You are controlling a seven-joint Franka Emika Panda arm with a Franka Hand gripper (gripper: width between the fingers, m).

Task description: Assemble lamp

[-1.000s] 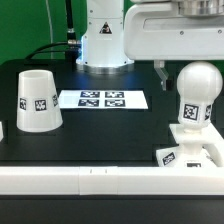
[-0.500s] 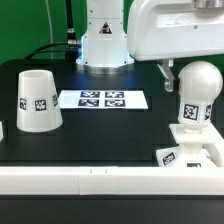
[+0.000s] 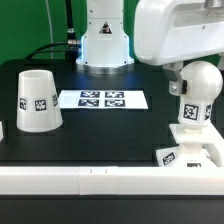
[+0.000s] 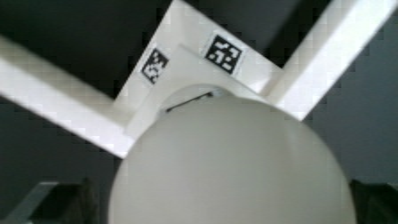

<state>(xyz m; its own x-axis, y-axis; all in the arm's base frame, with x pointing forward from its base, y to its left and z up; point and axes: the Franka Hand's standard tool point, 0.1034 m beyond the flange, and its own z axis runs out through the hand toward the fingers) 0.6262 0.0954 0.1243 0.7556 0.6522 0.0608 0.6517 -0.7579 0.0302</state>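
Bulb stands upright on the flat square base at the exterior view's right, near the front edge of the black tabletop, its round head uppermost and a square tag facing the camera on its stem. The tool hangs at the height of that head under the bulky white arm housing, which covers the upper right corner of the scene. One dark finger shows just beside the head on the exterior view's left; the other shows partly at the right edge, past the bulb. In the wrist view the head fills most of the picture, with dark finger shapes far apart at either side of it, so the tool is spread wide around the head; whether the pads touch it cannot be told. Beyond the head the wrist view shows the base with two tags. The shade sits mouth-down well apart at the exterior view's left, and the marker board lies flat between shade and bulb, farther back. A low white rail runs along the front, touching or just in front of the base. The arm's white pedestal rises behind the marker board.
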